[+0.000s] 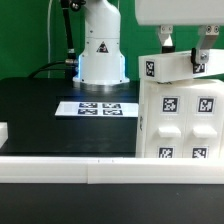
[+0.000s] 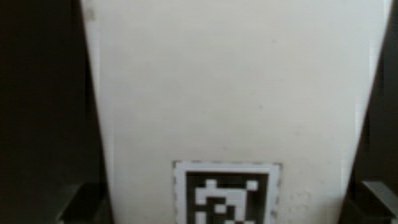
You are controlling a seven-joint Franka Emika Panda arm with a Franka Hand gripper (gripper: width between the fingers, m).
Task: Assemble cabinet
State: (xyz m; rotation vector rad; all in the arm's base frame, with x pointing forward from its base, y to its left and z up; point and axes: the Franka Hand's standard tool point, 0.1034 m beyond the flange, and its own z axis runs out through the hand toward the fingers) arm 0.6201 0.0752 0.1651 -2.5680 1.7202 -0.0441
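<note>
The cabinet (image 1: 180, 118) is a large white box at the exterior view's right, its front made of small panels with black-and-white tags. My gripper (image 1: 185, 50) hangs just above it, shut on a loose white panel (image 1: 186, 66) with tags, held slightly tilted over the cabinet's top. I cannot tell whether the panel touches the cabinet. In the wrist view this white panel (image 2: 222, 90) fills most of the picture, with one tag low on it. My gripper (image 2: 222, 208) straddles it, with the dark fingertips (image 2: 79, 204) showing at its two sides.
The marker board (image 1: 97, 107) lies flat on the black table in front of the robot base (image 1: 100, 55). A white rail (image 1: 70, 170) runs along the near edge. A small white piece (image 1: 3, 131) shows at the exterior view's left edge.
</note>
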